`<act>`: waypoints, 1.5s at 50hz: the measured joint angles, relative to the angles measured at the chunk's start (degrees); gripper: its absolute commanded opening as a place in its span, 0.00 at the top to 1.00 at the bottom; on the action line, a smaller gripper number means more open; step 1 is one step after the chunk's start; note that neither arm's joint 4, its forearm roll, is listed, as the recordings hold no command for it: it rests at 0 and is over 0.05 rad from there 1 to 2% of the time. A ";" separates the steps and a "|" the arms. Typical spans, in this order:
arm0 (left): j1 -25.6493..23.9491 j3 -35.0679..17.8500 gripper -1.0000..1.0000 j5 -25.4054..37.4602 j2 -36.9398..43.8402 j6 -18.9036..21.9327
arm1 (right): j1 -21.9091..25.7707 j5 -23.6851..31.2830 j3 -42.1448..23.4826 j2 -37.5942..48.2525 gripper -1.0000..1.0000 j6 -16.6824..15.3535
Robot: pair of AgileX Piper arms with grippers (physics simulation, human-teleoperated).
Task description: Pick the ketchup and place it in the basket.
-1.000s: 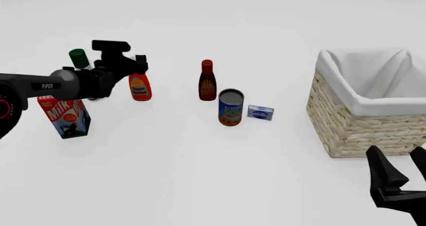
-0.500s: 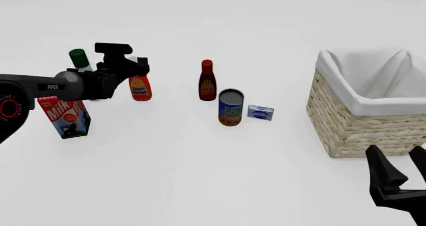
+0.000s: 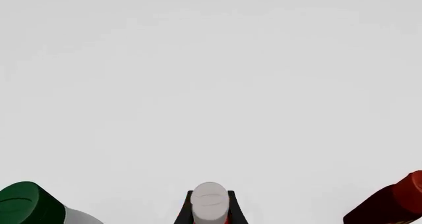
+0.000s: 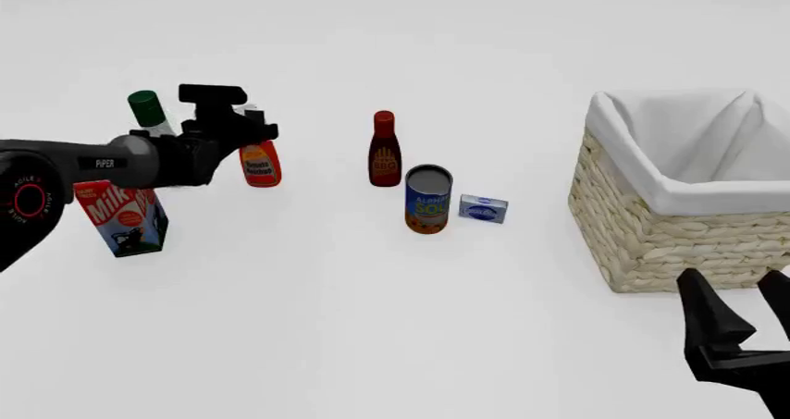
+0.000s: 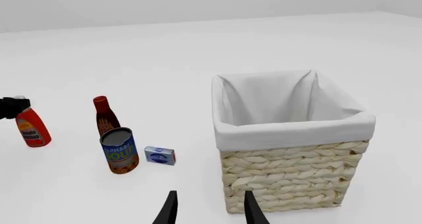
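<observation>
The ketchup (image 4: 259, 165), a red squeeze bottle with a yellow-orange label, stands upright on the table at the left. In the left wrist view its white cap (image 3: 209, 203) sits between two black fingers that press against it on both sides. My left gripper (image 4: 251, 121) is shut on the bottle's cap and neck. The ketchup (image 5: 31, 130) also shows in the right wrist view, with the left gripper (image 5: 10, 107) at its top. The wicker basket (image 4: 667, 225) with white lining stands at the right. Near its front corner my right gripper (image 4: 731, 280) hangs open and holds nothing, and the basket (image 5: 290, 179) sits just beyond it.
A milk carton (image 4: 121, 217) and a white bottle with a green cap (image 4: 148, 109) stand close to the left arm. A dark red BBQ bottle (image 4: 384, 151), a soup can (image 4: 427, 200) and a small blue box (image 4: 483, 208) sit in the middle, between ketchup and basket.
The left arm has shifted slightly, settling the gripper on the ketchup's cap. The bottle stays in the same spot. The right arm has not moved.
</observation>
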 measured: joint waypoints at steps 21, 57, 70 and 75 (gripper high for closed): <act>-0.14 1.63 1.00 -0.25 -1.23 -0.94 | 0.00 0.67 0.00 -0.80 0.00 0.02; -1.01 12.30 1.00 0.67 -15.96 0.49 | -0.26 5.16 -0.01 -6.80 0.00 0.14; -1.54 15.86 1.00 2.72 -22.94 1.79 | -0.56 8.00 -0.03 -10.52 0.00 -0.06; -1.81 17.47 1.00 3.57 -25.78 2.56 | -0.49 8.61 -0.02 -11.50 0.00 -1.07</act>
